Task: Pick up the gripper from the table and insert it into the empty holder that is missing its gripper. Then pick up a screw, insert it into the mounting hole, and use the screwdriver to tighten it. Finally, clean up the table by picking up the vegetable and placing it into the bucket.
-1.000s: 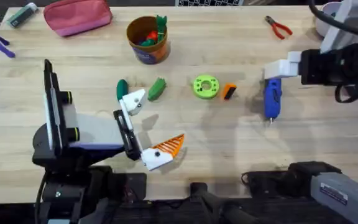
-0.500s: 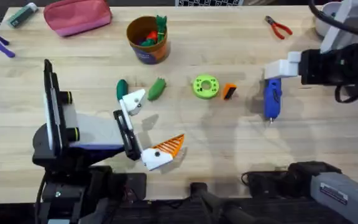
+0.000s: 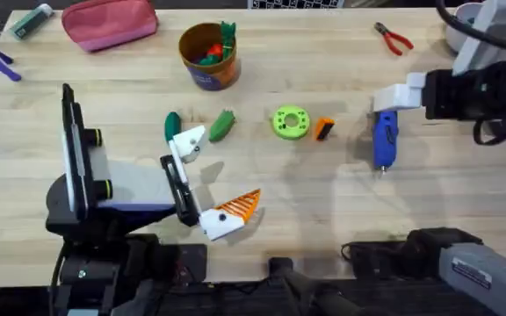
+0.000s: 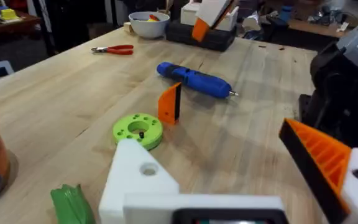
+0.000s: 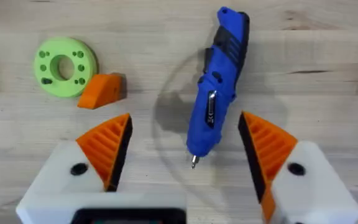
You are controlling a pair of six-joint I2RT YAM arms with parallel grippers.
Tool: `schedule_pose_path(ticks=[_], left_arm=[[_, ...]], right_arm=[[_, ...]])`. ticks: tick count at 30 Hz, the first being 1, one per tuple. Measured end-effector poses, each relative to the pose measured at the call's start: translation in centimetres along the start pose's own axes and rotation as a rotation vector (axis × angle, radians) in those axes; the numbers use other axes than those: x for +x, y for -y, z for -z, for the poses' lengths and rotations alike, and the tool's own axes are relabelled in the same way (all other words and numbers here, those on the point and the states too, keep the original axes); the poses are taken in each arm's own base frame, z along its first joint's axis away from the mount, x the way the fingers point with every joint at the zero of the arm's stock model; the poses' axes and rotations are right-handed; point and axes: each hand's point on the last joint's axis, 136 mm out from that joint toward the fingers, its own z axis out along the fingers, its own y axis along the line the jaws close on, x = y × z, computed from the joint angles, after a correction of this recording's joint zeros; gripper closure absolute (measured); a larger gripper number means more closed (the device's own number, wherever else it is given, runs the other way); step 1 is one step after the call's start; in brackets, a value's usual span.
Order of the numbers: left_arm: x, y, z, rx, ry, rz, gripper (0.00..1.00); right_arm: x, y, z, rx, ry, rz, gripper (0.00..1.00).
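Honestly, nothing's done yet. The gripper (image 3: 324, 129) sits on the table at 3 o'clock of the green disc (image 3: 290, 122), holder (image 4: 143, 182) bare. Right gripper (image 5: 185, 155) hangs spread wide over the screwdriver (image 5: 219, 93); left gripper (image 3: 209, 175) wide, empty. Green vegetable (image 3: 222, 125) lies at 6 o'clock of the bucket (image 3: 207, 56).

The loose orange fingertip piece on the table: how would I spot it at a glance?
Find the round green disc near the table's middle, between the green vegetable and the blue screwdriver. The gripper lies just beside the disc on the screwdriver's side. It is a small orange wedge with a black side, much smaller than its neighbours.
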Motion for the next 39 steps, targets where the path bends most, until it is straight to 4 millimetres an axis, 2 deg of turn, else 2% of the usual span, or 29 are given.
schedule_pose_path(ticks=[19, 25, 30, 39], left_arm=[[0.0, 0.0, 0.0, 0.000, 0.000, 0.000, 0.014], [0.0, 0.0, 0.0, 0.000, 0.000, 0.000, 0.015], [0.0, 0.0, 0.0, 0.000, 0.000, 0.000, 0.014], [0.0, 0.0, 0.0, 0.000, 0.000, 0.000, 0.016]], right_arm=[[-0.5, 0.0, 0.0, -0.002, 0.021, 0.001, 0.010], [-0.5, -0.8, 0.0, -0.047, 0.021, -0.002, 0.011], [0.1, -1.1, 0.0, -0.058, -0.006, -0.100, 0.009], [2.3, -4.1, 0.3, -0.052, -0.138, -0.125, 0.008]])
